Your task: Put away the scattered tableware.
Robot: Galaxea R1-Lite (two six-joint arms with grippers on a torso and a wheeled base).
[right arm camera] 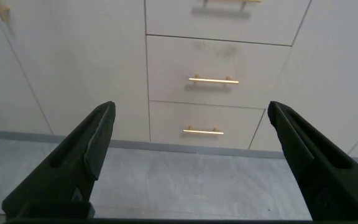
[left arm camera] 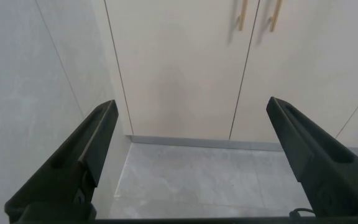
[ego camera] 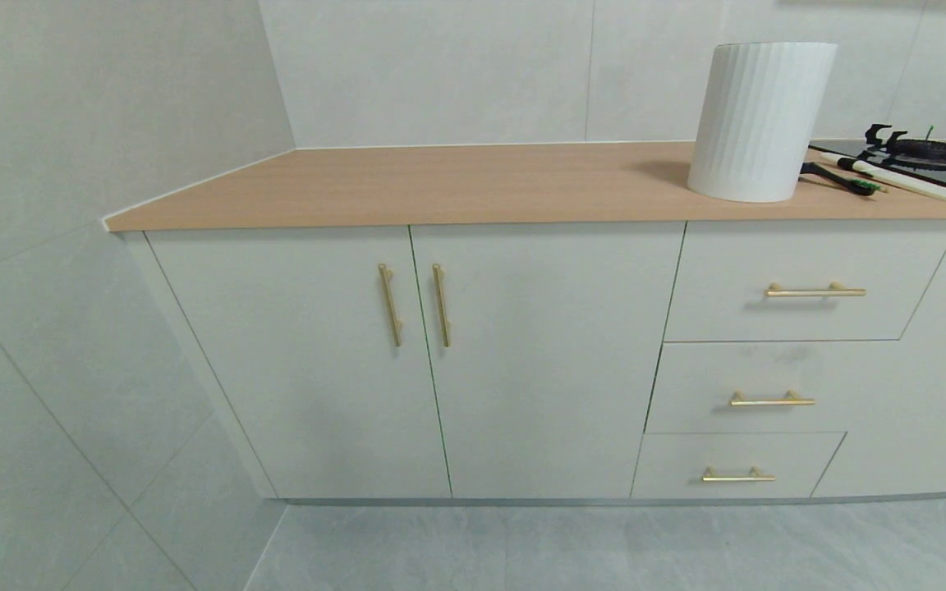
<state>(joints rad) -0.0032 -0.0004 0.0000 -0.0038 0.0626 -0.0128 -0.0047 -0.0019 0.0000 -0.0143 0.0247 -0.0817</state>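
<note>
White ribbed cylinder (ego camera: 760, 123) stands on woodgrain counter (ego camera: 440, 185); left gripper (left arm camera: 190, 104) and right gripper (right arm camera: 190, 106) gape wide.

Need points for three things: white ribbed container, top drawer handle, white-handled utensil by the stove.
white ribbed container (ego camera: 760, 123), head view, middle of its ribbed wall.
top drawer handle (ego camera: 815, 290), head view, middle of the gold bar.
white-handled utensil (ego camera: 892, 176), head view, midway along its white handle.

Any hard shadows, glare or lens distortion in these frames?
Head view: even light; the white ribbed container throws a soft shadow leftward on the countertop; cabinet edges splay, wide-angle. Left wrist view: the open left gripper reads dark, no glare. Right wrist view: the middle drawer handle glints faintly beyond the open right gripper.
</note>
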